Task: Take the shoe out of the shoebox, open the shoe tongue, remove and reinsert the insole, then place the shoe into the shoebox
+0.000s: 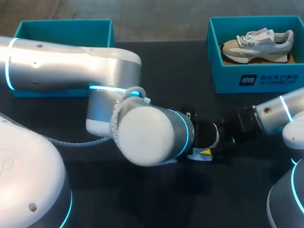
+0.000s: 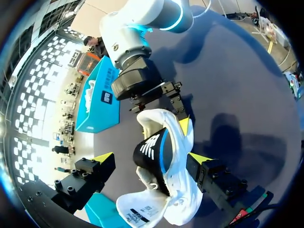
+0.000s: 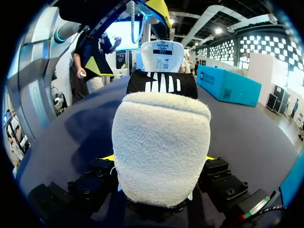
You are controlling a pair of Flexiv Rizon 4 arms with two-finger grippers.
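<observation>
**Condition.** The right pincer [image 3: 160, 159] is closed on the heel end of the shoe [image 3: 161, 137], with a finger on each side. The shoe reaches out over the table [image 1: 190, 204] and passes between the fingers of the left pincer [image 2: 151, 158], which stand wide apart. One of those fingers lies against or just beside the shoe's side (the left wrist view does not confirm contact). Another shoe [image 1: 259, 43] lies in the shoebox [image 1: 256, 80], well apart from both pincers.

**Hazards.**
1. **Slip.** The shoe is gripped at one end only. It looks bulky, so a quick swing is likely to twist it or pull it free.
2. **Bad handover.** If the left pincer closes off-centre, it may tilt the shoe or catch only its edge. Release by the right pincer would then drop the shoe onto the table.
3. **Collision.** The two pincers are close together, so a small approach error could bring their fingers into contact.
4. **Reinsertion.** The shoe is held only at its heel end. A curled insole may jam at the shoe's opening and push the shoe aside.
</observation>
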